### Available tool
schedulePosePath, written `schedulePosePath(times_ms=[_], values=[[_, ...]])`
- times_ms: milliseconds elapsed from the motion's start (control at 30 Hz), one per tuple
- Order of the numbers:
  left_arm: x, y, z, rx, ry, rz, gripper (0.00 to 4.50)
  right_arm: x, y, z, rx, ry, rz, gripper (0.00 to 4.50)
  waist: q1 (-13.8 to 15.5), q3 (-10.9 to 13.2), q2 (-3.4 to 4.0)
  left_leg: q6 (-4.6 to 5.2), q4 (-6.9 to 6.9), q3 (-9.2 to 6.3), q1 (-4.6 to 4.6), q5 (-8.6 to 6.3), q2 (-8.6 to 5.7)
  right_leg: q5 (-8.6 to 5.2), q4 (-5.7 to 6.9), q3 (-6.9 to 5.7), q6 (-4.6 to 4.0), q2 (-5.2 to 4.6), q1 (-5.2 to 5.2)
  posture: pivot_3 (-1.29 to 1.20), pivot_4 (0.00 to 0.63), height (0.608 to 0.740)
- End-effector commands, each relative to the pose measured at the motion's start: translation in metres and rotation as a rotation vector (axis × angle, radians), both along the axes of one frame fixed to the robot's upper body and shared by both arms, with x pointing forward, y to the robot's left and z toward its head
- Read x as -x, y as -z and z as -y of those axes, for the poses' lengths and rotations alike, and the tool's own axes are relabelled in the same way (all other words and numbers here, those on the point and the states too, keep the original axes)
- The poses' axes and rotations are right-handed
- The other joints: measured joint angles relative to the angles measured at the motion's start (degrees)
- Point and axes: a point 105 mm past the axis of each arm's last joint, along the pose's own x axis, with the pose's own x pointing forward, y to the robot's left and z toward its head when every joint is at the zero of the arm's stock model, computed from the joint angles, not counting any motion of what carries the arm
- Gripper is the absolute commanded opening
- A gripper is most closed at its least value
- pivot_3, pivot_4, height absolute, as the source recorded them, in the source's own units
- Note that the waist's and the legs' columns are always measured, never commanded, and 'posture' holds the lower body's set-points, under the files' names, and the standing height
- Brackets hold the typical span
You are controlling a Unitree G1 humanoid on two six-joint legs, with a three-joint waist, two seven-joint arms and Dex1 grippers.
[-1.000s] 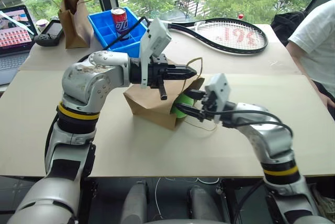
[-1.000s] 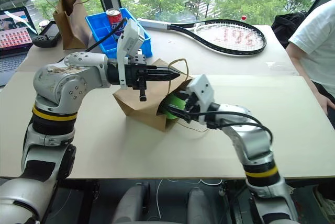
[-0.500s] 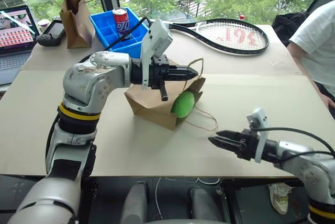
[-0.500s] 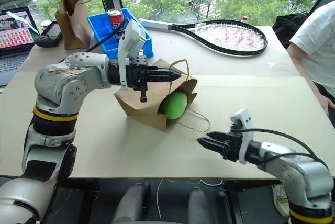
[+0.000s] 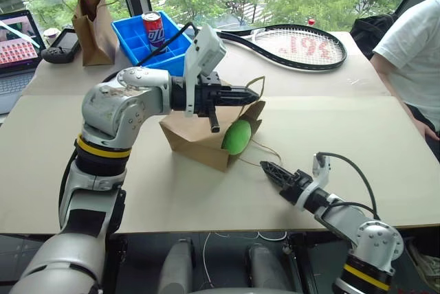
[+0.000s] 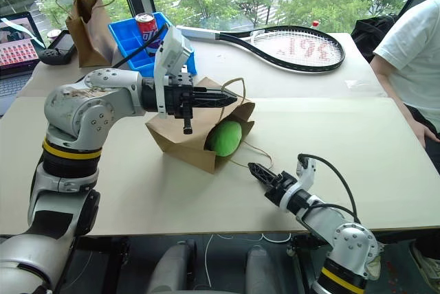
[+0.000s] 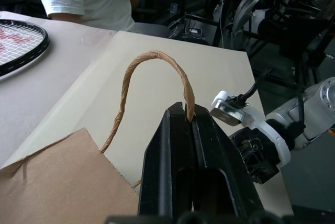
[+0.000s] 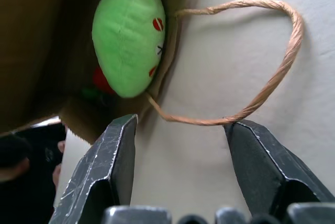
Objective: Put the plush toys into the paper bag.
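Left eye view: the left gripper (image 5: 249, 92) reaches level across the table's middle, its 2 fingers clamped on 1 twine handle (image 7: 157, 69) of the wide light-brown kraft paper bag (image 5: 199, 139), holding its mouth up. The rounded light-green plush toy (image 5: 236, 137) sits in that mouth, a bit of red plush (image 8: 101, 80) behind it. The right gripper (image 5: 269, 170) is low by the table's near edge, fingers spread and empty, pointing at the bag. Beige table (image 5: 357, 129); trees outside the window; a red can in a blue tray (image 5: 141, 36) at the far edge.

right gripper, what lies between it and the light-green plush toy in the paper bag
In the right wrist view, only a thin twine loop handle on bare table lies between the open right gripper and the rounded light-green plush toy in the bag's mouth.
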Motion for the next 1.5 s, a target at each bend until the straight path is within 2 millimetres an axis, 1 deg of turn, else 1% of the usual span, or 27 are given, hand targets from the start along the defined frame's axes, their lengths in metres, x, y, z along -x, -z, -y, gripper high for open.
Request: schedulePosePath(times_ms=[33, 100, 233, 267, 300, 333, 367, 433, 467, 500, 567, 667, 767, 867, 933, 967, 1033, 1167, 1233, 1367, 1433, 1500], values=[[0.005, -0.013, -0.001, 0.021, 0.009, 0.056, 0.0, -0.015, 0.011, 0.006, -0.012, 0.087, -0.062, 2.94, -0.07, 0.0, 0.01, 0.01, -0.01, 0.0, 0.01, 0.01, 0.0, 0.02, 0.0, 0.0, -0.03, 0.0, 0.0, 0.0, 0.15, 0.74], [0.005, -0.013, -0.001, 0.02, 0.009, 0.056, 0.0, -0.021, 0.009, 0.006, -0.021, 0.103, -0.054, 2.94, -0.04, 0.0, 0.01, 0.07, -0.01, -0.02, 0.04, 0.05, 0.02, 0.01, 0.0, 0.0, -0.07, 0.04, 0.01, 0.0, 0.15, 0.74], [0.004, -0.014, -0.003, 0.018, -0.001, 0.059, 0.0, -0.022, -0.002, 0.008, -0.04, 0.109, 0.013, 1.98, 0.05, -0.02, -0.01, 0.1, -0.01, -0.02, 0.03, 0.06, 0.01, -0.07, -0.01, 0.01, -0.21, 0.04, 0.01, 0.0, 0.15, 0.74], [0.003, -0.015, -0.005, 0.016, -0.008, 0.062, 0.0, -0.022, -0.013, 0.012, -0.039, 0.11, 0.079, 1.58, 0.06, -0.02, -0.01, 0.1, 0.0, -0.02, 0.03, 0.06, 0.02, -0.06, -0.03, 0.02, -0.2, 0.05, 0.04, 0.0, 0.15, 0.74], [0.002, -0.015, -0.007, 0.015, -0.014, 0.065, 0.0, -0.022, -0.027, 0.016, -0.041, 0.109, 0.153, 1.27, 0.13, -0.01, -0.01, 0.1, 0.01, -0.02, 0.03, 0.07, 0.02, -0.05, -0.04, 0.02, -0.22, 0.04, 0.05, 0.0, 0.15, 0.74], [0.001, -0.016, -0.008, 0.015, -0.022, 0.068, 0.0, -0.022, -0.042, 0.021, -0.051, 0.113, 0.226, 1.12, 0.24, -0.01, 0.0, 0.1, 0.01, -0.02, 0.03, 0.07, 0.01, -0.05, -0.05, 0.03, -0.22, 0.04, 0.05, 0.0, 0.15, 0.74], [0.0, -0.017, -0.01, 0.015, -0.031, 0.072, 0.0, -0.022, -0.06, 0.024, -0.038, 0.103, 0.309, 0.56, 0.32, 0.0, 0.01, 0.1, 0.01, -0.01, 0.01, 0.07, 0.0, -0.05, -0.05, 0.05, -0.21, 0.04, 0.05, 0.0, 0.15, 0.74], [-0.002, -0.018, -0.012, 0.014, -0.043, 0.082, 0.0, -0.02, -0.086, 0.024, -0.024, 0.059, 0.423, 0.06, 0.33, 0.01, 0.03, 0.1, 0.01, 0.01, -0.05, 0.07, -0.04, -0.05, -0.06, 0.15, -0.21, 0.04, -0.01, 0.0, 0.15, 0.74], [-0.005, -0.02, -0.014, 0.015, -0.055, 0.091, 0.0, -0.019, -0.1, 0.021, -0.012, 0.027, 0.481, 0.06, 0.3, 0.01, 0.03, 0.1, 0.01, 0.04, -0.06, 0.07, -0.04, -0.04, -0.06, 0.18, -0.2, 0.04, -0.02, 0.0, 0.15, 0.74], [-0.007, -0.021, -0.016, 0.017, -0.064, 0.097, 0.0, -0.018, -0.108, 0.02, -0.006, 0.006, 0.515, 0.06, 0.24, 0.01, 0.04, 0.1, -0.02, 0.04, -0.05, 0.07, -0.03, -0.03, -0.06, 0.19, -0.18, 0.06, -0.03, 0.0, 0.15, 0.74], [-0.015, -0.027, -0.021, 0.019, -0.097, 0.129, 0.0, -0.016, -0.143, 0.009, 0.0, -0.073, 0.634, 0.06, 0.03, 0.01, 0.03, 0.11, -0.07, 0.04, -0.04, 0.07, 0.01, 0.03, -0.05, 0.25, -0.07, 0.15, -0.07, 0.0, 0.15, 0.74], [-0.025, -0.037, -0.028, 0.029, -0.14, 0.18, 0.0, -0.01, -0.184, -0.01, 0.018, -0.177, 0.769, 0.06, -0.1, 0.07, 0.12, 0.12, -0.12, 0.0, -0.03, 0.07, 0.11, 0.06, -0.01, 0.46, -0.1, 0.42, -0.17, 0.0, 0.15, 0.74], [-0.035, -0.046, -0.036, 0.04, -0.182, 0.22, 0.0, -0.004, -0.217, -0.025, 0.041, -0.253, 0.865, 0.06, 0.12, 0.07, 0.12, 0.13, -0.18, 0.0, -0.02, 0.08, 0.12, 0.05, -0.03, 0.51, -0.09, 0.45, -0.17, 0.0, 0.15, 0.74], [-0.039, -0.052, -0.041, 0.045, -0.205, 0.242, 0.0, 0.001, -0.238, -0.033, 0.049, -0.295, 0.917, 0.06, 0.29, 0.07, 0.12, 0.14, -0.22, 0.0, -0.05, 0.07, 0.08, 0.0, -0.09, 0.58, -0.02, 0.45, -0.15, 0.0, 0.15, 0.74], [-0.041, -0.054, -0.043, 0.049, -0.21, 0.247, 0.0, 0.005, -0.244, -0.037, 0.051, -0.321, 0.925, 0.06, 0.5, 0.07, 0.11, 0.15, -0.24, 0.01, -0.1, 0.06, 0.07, -0.02, -0.11, 0.62, 0.01, 0.45, -0.16, 0.0, 0.15, 0.74], [-0.041, -0.054, -0.043, 0.052, -0.209, 0.245, 0.0, 0.007, -0.243, -0.038, 0.06, -0.333, 0.918, 0.06, 0.56, 0.07, 0.11, 0.15, -0.23, 0.01, -0.15, 0.06, 0.06, -0.02, -0.12, 0.61, 0.02, 0.46, -0.16, 0.0, 0.15, 0.74], [-0.039, -0.053, -0.041, 0.056, -0.2, 0.238, 0.0, 0.009, -0.238, -0.039, 0.08, -0.358, 0.896, 0.06, 0.61, 0.07, 0.11, 0.15, -0.18, 0.0, -0.27, 0.06, 0.04, -0.03, -0.14, 0.62, 0.02, 0.45, -0.18, 0.0, 0.15, 0.74], [-0.034, -0.051, -0.036, 0.071, -0.173, 0.218, 0.0, 0.012, -0.228, -0.035, 0.107, -0.359, 0.854, 0.06, 0.63, 0.07, 0.1, 0.15, -0.11, 0.0, -0.34, 0.07, 0.02, -0.02, -0.14, 0.66, 0.02, 0.46, -0.19, 0.0, 0.15, 0.74], [-0.03, -0.047, -0.035, 0.059, -0.151, 0.199, 0.0, 0.015, -0.224, -0.034, 0.108, -0.362, 0.836, 0.06, 0.43, 0.07, 0.11, 0.16, -0.1, 0.0, -0.34, 0.07, 0.02, -0.02, -0.14, 0.69, 0.02, 0.46, -0.19, 0.0, 0.15, 0.74], [-0.022, -0.035, -0.033, 0.018, -0.099, 0.165, 0.0, 0.027, -0.203, -0.041, 0.12, -0.437, 0.763, 0.06, 0.34, 0.07, 0.1, 0.16, -0.12, -0.01, -0.32, 0.07, 0.03, -0.03, -0.11, 0.72, 0.02, 0.48, -0.2, 0.0, 0.15, 0.74], [-0.013, -0.03, -0.032, 0.001, -0.048, 0.142, 0.0, 0.033, -0.19, -0.044, 0.139, -0.469, 0.727, 0.06, 0.19, 0.07, 0.1, 0.17, -0.13, -0.02, -0.32, 0.07, 0.03, -0.03, -0.11, 0.73, 0.02, 0.49, -0.21, 0.0, 0.15, 0.74], [-0.003, -0.024, -0.031, -0.028, 0.007, 0.118, 0.0, 0.033, -0.182, -0.043, 0.171, -0.468, 0.7, 0.06, 0.12, 0.07, 0.1, 0.17, -0.12, -0.02, -0.32, 0.07, 0.04, -0.03, -0.11, 0.75, 0.01, 0.5, -0.21, 0.0, 0.15, 0.74]])
